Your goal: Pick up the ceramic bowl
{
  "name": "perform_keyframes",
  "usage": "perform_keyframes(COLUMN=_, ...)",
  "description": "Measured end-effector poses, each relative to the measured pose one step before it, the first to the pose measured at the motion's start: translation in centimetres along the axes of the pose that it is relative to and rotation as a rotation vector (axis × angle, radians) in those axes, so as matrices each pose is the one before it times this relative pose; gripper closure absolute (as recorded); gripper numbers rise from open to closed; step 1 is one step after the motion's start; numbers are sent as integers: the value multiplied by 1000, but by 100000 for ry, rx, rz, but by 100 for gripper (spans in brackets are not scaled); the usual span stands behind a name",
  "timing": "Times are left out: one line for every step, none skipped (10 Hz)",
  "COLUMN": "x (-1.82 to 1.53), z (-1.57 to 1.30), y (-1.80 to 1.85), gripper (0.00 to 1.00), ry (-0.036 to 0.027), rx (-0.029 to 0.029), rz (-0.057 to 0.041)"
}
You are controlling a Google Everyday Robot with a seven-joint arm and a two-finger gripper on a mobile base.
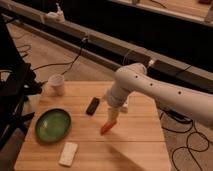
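The ceramic bowl (pixel 52 125), green inside, near left on the table (pixel 142 147), white block (pixel 68 153) nearer, white cup (pixel 57 84) farther back, dark bar (pixel 92 105) and orange item (pixel 107 127) to its right, our gripper (pixel 113 114) high above the orange item, well apart from the bowl, its opening we cannot tell.

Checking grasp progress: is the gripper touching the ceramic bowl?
No: the ceramic bowl lies well apart from the gripper, which hangs high above the orange object.
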Motion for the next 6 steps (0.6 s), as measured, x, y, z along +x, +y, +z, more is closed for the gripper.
perform_keyframes(x=-3630, z=1906, y=279, gripper=28, ry=-5707, rx=-3439, rz=-8389)
perform_keyframes(x=-2797, z=1443, y=243, gripper=28, ry=-4845, rx=-2592, rz=-6715)
perform_keyframes(x=-2716, z=1237, y=321, gripper=28, ry=-5418, rx=-2759, rz=-6940)
perform_keyframes(x=-1436, z=669, y=324, gripper=28, ry=-2969, rx=-2214, rz=-3991)
perform_keyframes(x=-454, z=168, y=43, gripper=28, ry=-914, rx=-533, rz=-1193)
perform_keyframes(x=19, z=-2, y=16, gripper=28, ry=26, rx=-11, rz=18)
